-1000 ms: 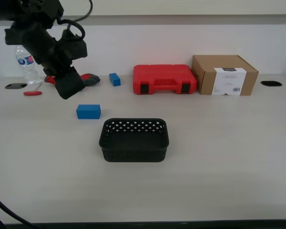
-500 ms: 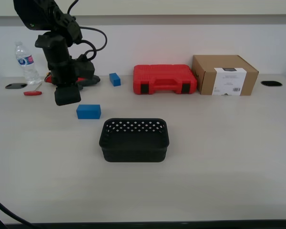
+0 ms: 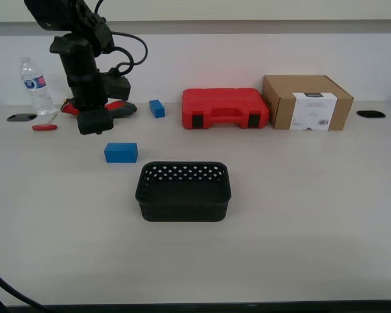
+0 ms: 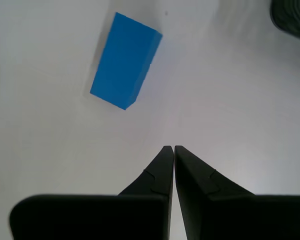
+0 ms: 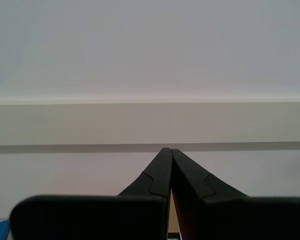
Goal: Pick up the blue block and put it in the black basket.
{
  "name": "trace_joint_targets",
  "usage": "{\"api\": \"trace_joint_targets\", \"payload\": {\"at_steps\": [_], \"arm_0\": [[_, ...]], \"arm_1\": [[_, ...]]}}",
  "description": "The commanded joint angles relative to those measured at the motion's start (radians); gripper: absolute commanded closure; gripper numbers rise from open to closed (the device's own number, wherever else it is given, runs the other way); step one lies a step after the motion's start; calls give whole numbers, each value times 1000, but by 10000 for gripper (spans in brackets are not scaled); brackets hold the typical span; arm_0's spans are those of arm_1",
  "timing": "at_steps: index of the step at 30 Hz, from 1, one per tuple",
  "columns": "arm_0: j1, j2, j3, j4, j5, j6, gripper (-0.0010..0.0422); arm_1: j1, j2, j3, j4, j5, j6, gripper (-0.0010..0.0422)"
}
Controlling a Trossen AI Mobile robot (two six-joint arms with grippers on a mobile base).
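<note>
The blue block (image 3: 120,152) lies on the table, just to the exterior view's left of the black basket (image 3: 182,191). My first gripper (image 3: 92,124) points straight down, hanging above the table behind and to the exterior view's left of the block. In the first wrist view the block (image 4: 125,61) lies beyond the fingertips, apart from them, and my first gripper (image 4: 170,148) is shut and empty. A dark corner of the basket (image 4: 292,17) shows at that view's edge. My second gripper (image 5: 167,150) is shut and empty, facing a wall; its arm does not show in the exterior view.
A smaller blue cube (image 3: 157,108), a red tool case (image 3: 225,107) and a cardboard box (image 3: 306,102) stand along the back. A water bottle (image 3: 34,85), a red screwdriver (image 3: 44,127) and a red-and-black tool (image 3: 120,107) lie at the back left.
The first arm swung from a tilted pose to pointing straight down, then the gripper rose slightly. The block and basket have not moved.
</note>
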State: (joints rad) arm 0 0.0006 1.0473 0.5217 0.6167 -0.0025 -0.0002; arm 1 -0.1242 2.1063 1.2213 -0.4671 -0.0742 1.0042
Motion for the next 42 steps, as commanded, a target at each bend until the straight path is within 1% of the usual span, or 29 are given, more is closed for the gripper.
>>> {"api": "trace_joint_targets", "payload": {"at_steps": [1,3,5,6,7,8,10,12,13,14,15,16,18,21,24,26,28,29,31,33,36,40,42], "arm_0": [[-1,0,1,3,0,0,413],[0,0,1,1,0,0,413],[0,0,1,2,0,0,413],[-1,0,1,3,0,0,413],[-1,0,1,2,0,0,413],[-1,0,1,3,0,0,413],[0,0,1,2,0,0,413],[0,0,1,3,0,0,413],[0,0,1,3,0,0,413],[-1,0,1,3,0,0,413],[0,0,1,2,0,0,413],[0,0,1,3,0,0,413],[-1,0,1,3,0,0,413],[-1,0,1,3,0,0,413],[-1,0,1,3,0,0,413],[0,0,1,1,0,0,413],[0,0,1,2,0,0,413],[-1,0,1,1,0,0,413],[-1,0,1,2,0,0,413],[0,0,1,1,0,0,413],[0,0,1,1,0,0,413],[-1,0,1,2,0,0,413],[0,0,1,0,0,0,413]], "arm_1": [[-11,13,2,0,85,-56,408],[-24,44,10,1,74,-55,392],[-30,110,40,-13,11,-55,360],[-32,147,64,-31,-35,-56,336],[-32,181,92,-55,-71,-55,308],[-32,206,120,-78,-87,-55,274],[-32,235,171,-104,-82,-54,197],[-32,245,224,-134,-60,-21,111],[-32,245,238,-129,-50,-20,80],[-32,245,247,-116,-50,-21,59],[-33,245,253,-102,-50,-25,47],[-34,245,258,-88,-49,-26,43],[-34,246,256,-46,-48,-10,58],[-34,246,256,10,-45,46,107],[-34,259,258,64,-46,47,170],[-35,288,273,63,-48,20,207],[-40,338,298,41,-51,9,231],[-42,364,314,23,-68,10,241],[-41,383,323,21,-72,11,243],[-40,386,324,24,-63,17,235],[-37,395,323,37,-47,27,198],[-38,443,325,50,-50,36,135],[-39,464,327,49,-50,43,114]]}}
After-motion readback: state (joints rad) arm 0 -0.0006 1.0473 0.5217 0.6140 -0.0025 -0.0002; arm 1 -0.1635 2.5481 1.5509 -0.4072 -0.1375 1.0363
